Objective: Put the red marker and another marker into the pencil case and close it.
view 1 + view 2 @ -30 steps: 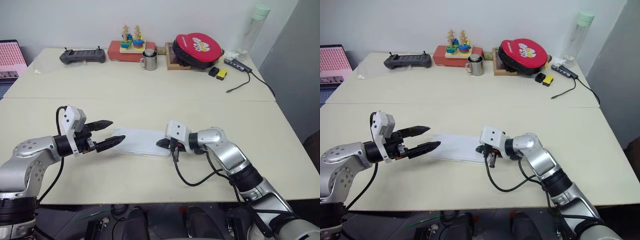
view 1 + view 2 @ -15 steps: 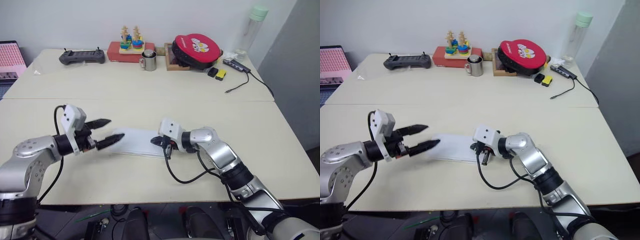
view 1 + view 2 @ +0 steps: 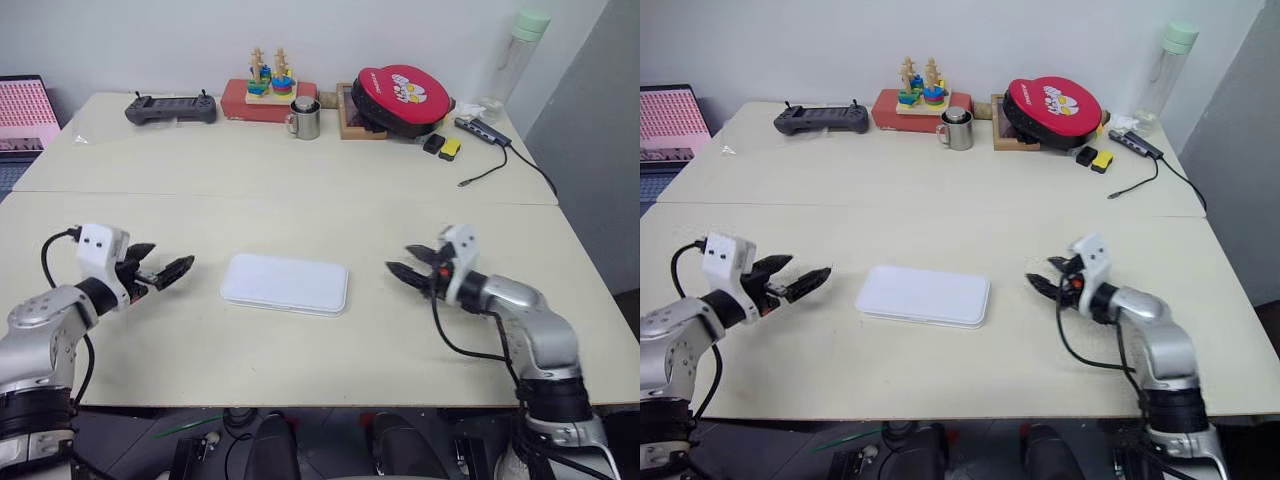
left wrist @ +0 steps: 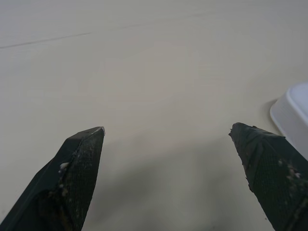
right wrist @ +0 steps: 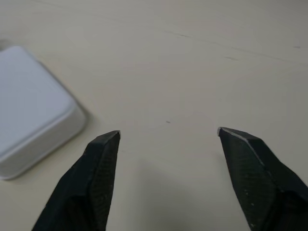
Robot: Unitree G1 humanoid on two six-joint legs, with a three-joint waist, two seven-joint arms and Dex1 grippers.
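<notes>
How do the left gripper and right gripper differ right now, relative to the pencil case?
The left gripper sits off the left end of the pencil case; the right gripper sits off its right end, with a narrower gap. Both are open, empty, clear of the closed case, pointing toward it.

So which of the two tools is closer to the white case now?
The right tool; its tips sit closer to the pencil case than the left tool.

Left arm: reaches in low, elbow bent, well to the left of the pencil case (image 3: 285, 284).
Left gripper (image 3: 160, 272): jaws spread wide, empty, pointing at the case.
Right arm: forearm angled inward, right of the case.
Right gripper (image 3: 410, 268): fingers parted, empty, clear of the case.
</notes>
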